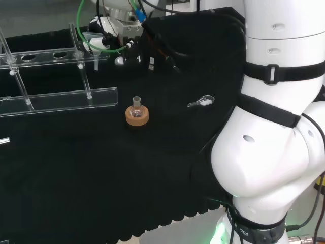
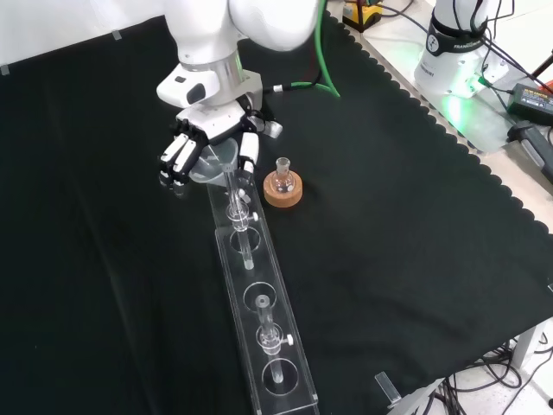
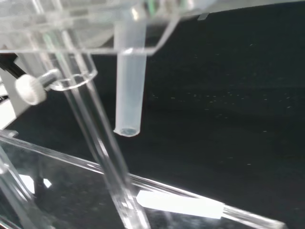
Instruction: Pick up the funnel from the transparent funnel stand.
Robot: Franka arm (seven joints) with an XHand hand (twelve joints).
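The black and white fingers (image 2: 177,160) curl around the wide rim of the funnel (image 2: 212,162) at the far end of the transparent funnel stand (image 2: 259,324), seemingly gripping it — so we judge our best move is a straight upward lift, keeping the stem vertical until it clears its hole. The funnel is translucent, pale plastic — a shallow cone over a straight tube with an open tip, hanging above the black bench (image 2: 389,259).

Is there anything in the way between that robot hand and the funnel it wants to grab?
Nothing visible. In the front view the hand is already at the funnel, fingers on either side of its bowl at the clear stand's far end.
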